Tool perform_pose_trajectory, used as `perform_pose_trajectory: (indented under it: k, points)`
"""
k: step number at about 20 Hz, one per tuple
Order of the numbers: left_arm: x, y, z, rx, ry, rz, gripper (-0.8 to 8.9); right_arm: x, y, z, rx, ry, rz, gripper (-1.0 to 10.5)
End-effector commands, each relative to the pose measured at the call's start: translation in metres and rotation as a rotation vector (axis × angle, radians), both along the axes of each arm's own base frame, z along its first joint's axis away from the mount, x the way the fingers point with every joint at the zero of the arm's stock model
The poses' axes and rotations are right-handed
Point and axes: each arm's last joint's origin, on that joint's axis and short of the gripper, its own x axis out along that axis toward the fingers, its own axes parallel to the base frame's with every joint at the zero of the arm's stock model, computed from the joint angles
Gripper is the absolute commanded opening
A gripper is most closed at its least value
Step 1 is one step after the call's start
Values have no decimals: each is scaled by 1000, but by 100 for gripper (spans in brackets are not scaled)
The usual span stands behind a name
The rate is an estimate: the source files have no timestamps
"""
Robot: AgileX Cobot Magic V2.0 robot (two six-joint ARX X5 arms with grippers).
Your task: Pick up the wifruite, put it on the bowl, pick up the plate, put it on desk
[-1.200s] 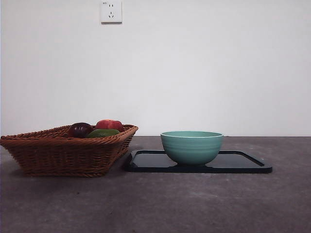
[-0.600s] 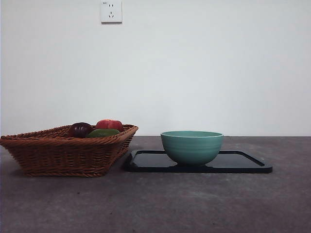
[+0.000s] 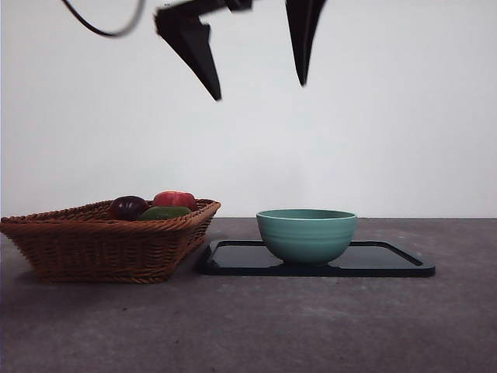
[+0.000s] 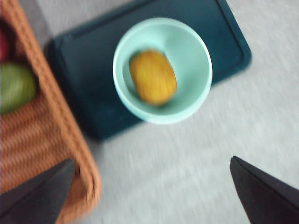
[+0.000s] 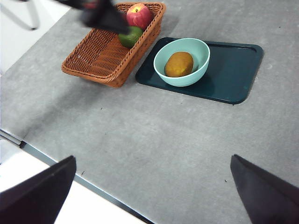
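Observation:
The brownish-orange wifruite lies inside the mint-green bowl, and shows there in the right wrist view too. In the front view the bowl hides it. The bowl stands on the dark plate on the grey desk. My left gripper hangs open and empty high above the bowl, near the basket side. In its own view the jaws are spread wide. My right gripper is open and empty, high over the desk's near edge, far from the bowl.
A wicker basket stands left of the plate, touching its corner. It holds a dark purple fruit, a red apple and a green fruit. The desk's near edge runs below the right gripper.
The left gripper has come into the front view from the top, jaws open. Bowl, plate and basket have not moved.

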Motion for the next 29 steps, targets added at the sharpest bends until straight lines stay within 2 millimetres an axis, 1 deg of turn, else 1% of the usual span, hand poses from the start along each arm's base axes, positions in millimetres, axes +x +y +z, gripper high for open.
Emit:
perform_pose_trajectory:
  k: [1,3,7,10,13,14,17,20,25,29]
  points:
    - [20,-17,-6,19,-23,-50,584,-1,0,3,21,-10,1,557]
    - [34,-25,-16,28,-27,-56,584,-1,0,3,19,-11,2,557]
    - [57,-39,-40,29,-32,-52,584,-1,0,3,19,-11,2,557]
    - [69,-46,-57,20,-41,-44,584,-1,0,3,19,-11,2,557]
    - [79,-51,-67,-4,-67,-36,583,-1,0,3,19,-11,2,557]
    - [81,-52,-69,-11,-75,-34,580,-1,0,3,18,-12,3,557]
    - [84,-55,-77,-22,-59,-18,529,-1,0,3,13,-16,6,557]
    - [85,-60,-89,-20,-15,-25,529,-1,0,3,14,-16,6,557]
    - [87,-66,-116,28,48,-32,529,-1,0,3,14,-15,6,557]
    - [88,-69,-127,27,76,-41,529,-1,0,3,13,-15,6,557]
